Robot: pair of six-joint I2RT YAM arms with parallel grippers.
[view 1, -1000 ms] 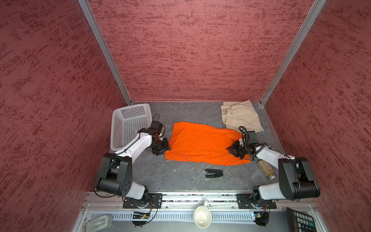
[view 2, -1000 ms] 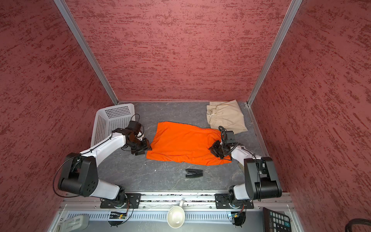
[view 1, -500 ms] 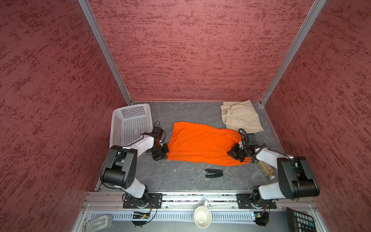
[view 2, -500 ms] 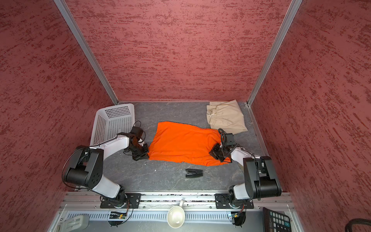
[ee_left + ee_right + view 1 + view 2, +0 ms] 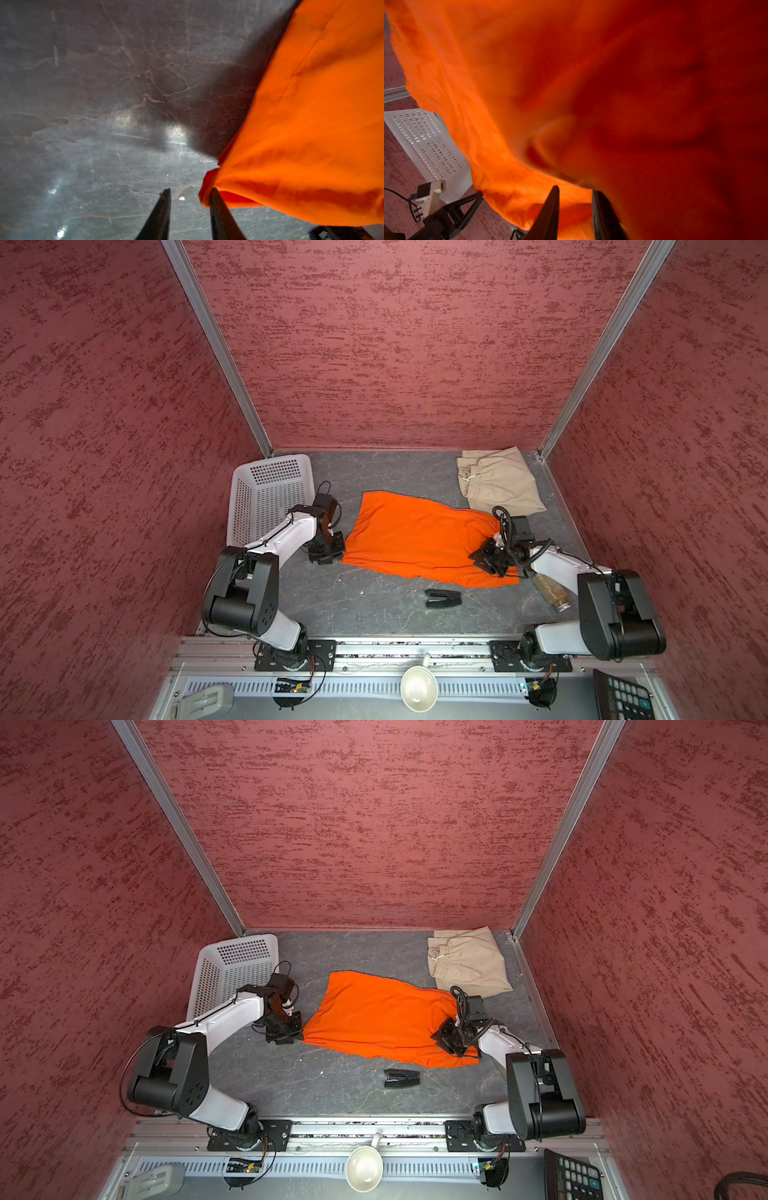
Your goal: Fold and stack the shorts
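Observation:
The orange shorts (image 5: pixel 419 543) (image 5: pixel 382 1019) lie spread flat mid-table. The beige shorts (image 5: pixel 496 481) (image 5: pixel 469 963) sit folded in the far right corner. My left gripper (image 5: pixel 332 553) (image 5: pixel 291 1036) is low at the orange pair's near left corner. In the left wrist view the left gripper (image 5: pixel 190 190) is open over bare table, and the orange cloth (image 5: pixel 301 124) touches one fingertip from outside. My right gripper (image 5: pixel 486 562) (image 5: pixel 444 1042) rests on the orange pair's right end. In the right wrist view the right gripper (image 5: pixel 576 188) has its jaws apart, with orange cloth (image 5: pixel 571 83) behind the gap.
A white perforated basket (image 5: pixel 270 493) stands at the far left beside the left arm. A small black object (image 5: pixel 442 598) lies near the front, below the orange pair. A clear jar (image 5: pixel 550 591) lies under the right arm. A white cup (image 5: pixel 417 689) and a calculator (image 5: pixel 623 693) sit off the table's front.
Both grippers have slid slightly toward the front along the ends of the orange shorts. The left arm's elbow swung in and back out. The shorts lie much as before.

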